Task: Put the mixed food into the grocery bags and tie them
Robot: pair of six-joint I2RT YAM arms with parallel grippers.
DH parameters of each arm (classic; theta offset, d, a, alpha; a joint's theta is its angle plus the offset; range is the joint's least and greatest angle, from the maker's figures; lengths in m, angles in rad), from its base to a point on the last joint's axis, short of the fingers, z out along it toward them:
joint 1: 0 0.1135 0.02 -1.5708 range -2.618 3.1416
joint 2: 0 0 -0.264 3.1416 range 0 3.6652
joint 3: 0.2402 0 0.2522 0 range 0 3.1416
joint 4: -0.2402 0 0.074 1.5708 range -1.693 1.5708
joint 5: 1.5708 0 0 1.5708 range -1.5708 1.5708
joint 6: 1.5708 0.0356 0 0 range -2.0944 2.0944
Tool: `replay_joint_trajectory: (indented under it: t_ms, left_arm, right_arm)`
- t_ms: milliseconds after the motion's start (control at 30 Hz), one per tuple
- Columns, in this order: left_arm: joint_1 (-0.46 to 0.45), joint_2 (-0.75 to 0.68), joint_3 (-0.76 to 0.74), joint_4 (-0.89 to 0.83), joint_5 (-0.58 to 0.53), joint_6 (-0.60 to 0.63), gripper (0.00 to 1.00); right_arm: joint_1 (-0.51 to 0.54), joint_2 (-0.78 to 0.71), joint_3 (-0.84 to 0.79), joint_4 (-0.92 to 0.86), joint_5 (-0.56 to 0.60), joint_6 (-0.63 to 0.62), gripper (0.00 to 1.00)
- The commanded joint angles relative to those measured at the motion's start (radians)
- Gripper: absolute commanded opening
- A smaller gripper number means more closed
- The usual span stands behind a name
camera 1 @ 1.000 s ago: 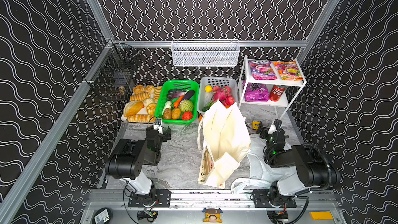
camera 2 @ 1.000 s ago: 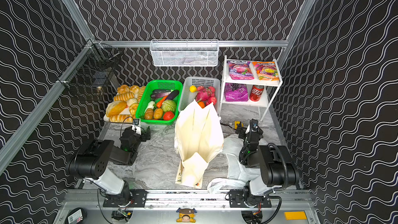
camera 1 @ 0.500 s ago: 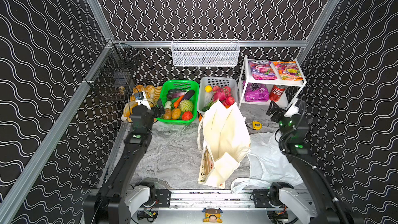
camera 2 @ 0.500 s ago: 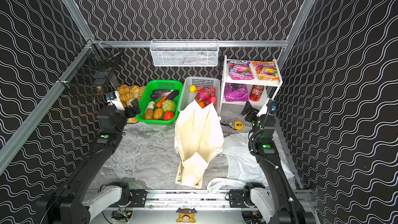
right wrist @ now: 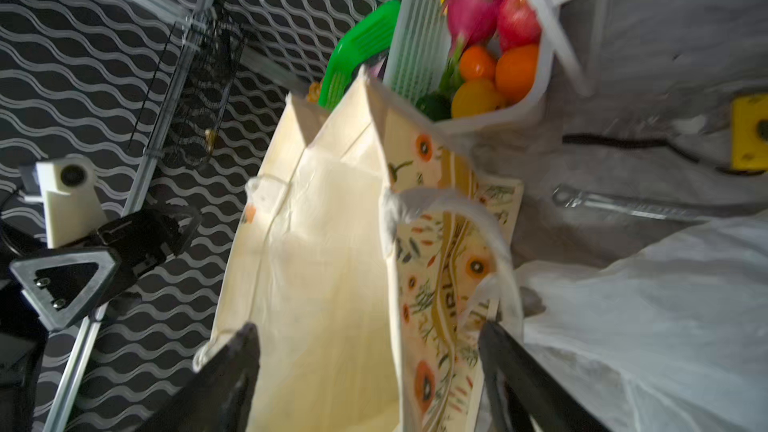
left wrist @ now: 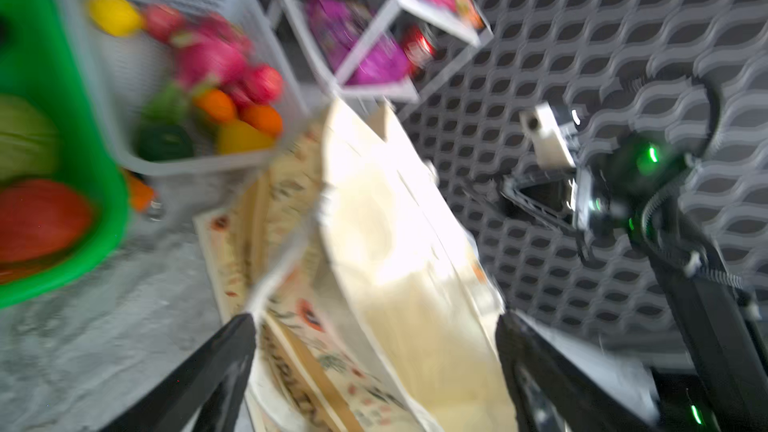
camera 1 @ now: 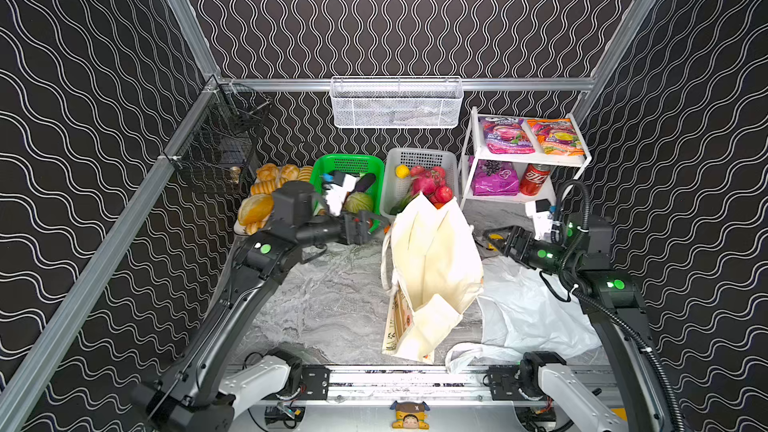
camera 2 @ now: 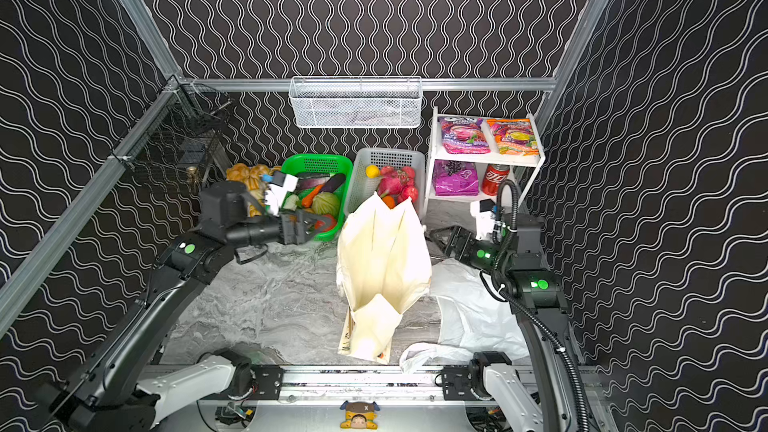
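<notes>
- Seemingly the step in hand is opening the tote bag [camera 1: 432, 268]. It stands mid-frame in both top views with its mouth pinched half shut, and nothing looks packed yet.
- The left gripper [camera 1: 380, 229] hangs just left of the tote's top edge, by the green basket [camera 1: 347, 164]. Its jaws stand apart and empty, which is plain in the left wrist view.
- The right gripper [camera 1: 492, 238] faces the tote from the right, jaws likewise apart and holding nothing.
- To do it well, I'd have each side nip one cloth rim only, not the loop handles. Then draw apart gently, so the leaning bag doesn't topple.
- The plastic bag [camera 1: 523, 313] lies flat at lower right, close beside the tote's base.
- Food waits at upper middle and right: a cabbage [camera 1: 359, 202] in the green basket, a purple packet [camera 1: 496, 178] and a red can [camera 1: 536, 179] on the white shelf [camera 1: 536, 158].
- Hard to tell: the left arm covers the basket's front, so whatever lies there is hidden. The left wrist view is smeared, and the tote's inside bottom is out of sight.
</notes>
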Motion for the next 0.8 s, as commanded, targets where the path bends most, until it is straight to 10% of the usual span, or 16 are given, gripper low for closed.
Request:
replay_joint_trajectory:
  t_ms: [0, 267, 533, 767]
  left_arm:
    - [-0.082, 0.062, 0.059, -0.208, -0.094, 0.090, 0.90]
    - [-0.207, 0.172, 0.097, -0.272, -0.217, 0.103, 0.81]
    - [-0.214, 0.168, 0.056, -0.227, -0.363, 0.020, 0.18]
    - [-0.214, 0.113, 0.066, -0.309, -0.578, -0.005, 0.00]
  right_arm:
    - [0.046, 0.020, 0.033, -0.161, 0.003, -0.036, 0.79]
    - [0.213, 0.070, 0.027, -0.196, 0.145, 0.005, 0.67]
    - [0.271, 0.136, 0.061, -0.149, 0.129, 0.024, 0.09]
    - [0.360, 0.254, 0.168, -0.071, 0.141, 0.028, 0.00]
